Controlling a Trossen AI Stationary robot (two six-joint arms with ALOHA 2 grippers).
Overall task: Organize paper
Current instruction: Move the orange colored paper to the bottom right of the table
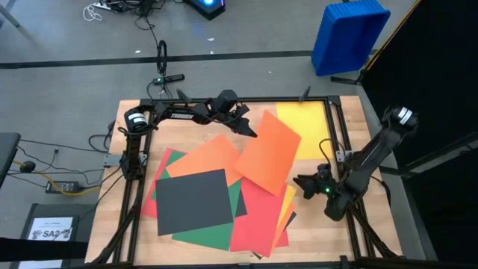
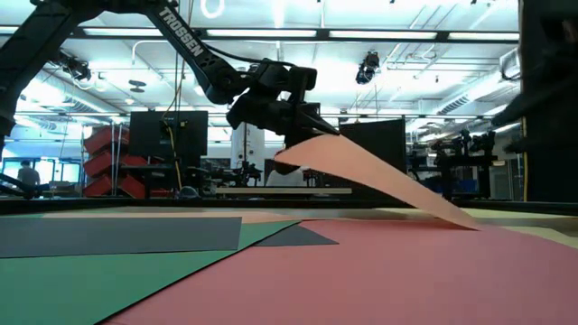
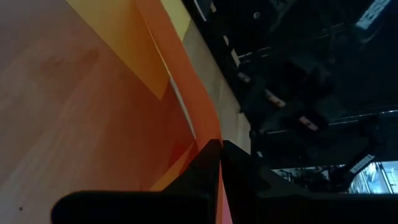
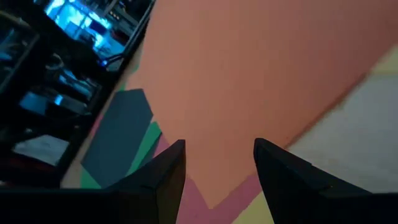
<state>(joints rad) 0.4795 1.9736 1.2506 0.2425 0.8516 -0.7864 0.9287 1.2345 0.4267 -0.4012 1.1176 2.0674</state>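
Note:
Coloured paper lies overlapped on the wooden table: a dark grey sheet (image 1: 193, 200), a green one (image 1: 216, 233), a red one (image 1: 258, 220), an orange one (image 1: 213, 153), and a yellow one (image 1: 302, 125) at the far right. My left gripper (image 1: 252, 131), at the table's far middle, is shut on another orange sheet (image 1: 269, 153), which slopes down from it. My right gripper (image 1: 302, 183) hangs open beside the pile's right edge. In the right wrist view its fingers (image 4: 217, 165) stand over orange and red paper with nothing between them. My left gripper pinches the orange sheet's far-left edge (image 3: 214, 134) between its two fingers; it looks like one layer. The fingers come nearly level from the table's left. That edge (image 2: 312, 137) is raised clear, and the sheet curves down until its opposite end (image 2: 465, 221) rests on the pile.
Black frame rails (image 1: 332, 127) run along the table's edges. On the floor are a blue bin (image 1: 351, 33) beyond the far right corner and a white printed sheet (image 1: 52, 228) at the left. Bare wood (image 1: 321, 232) shows at the near right.

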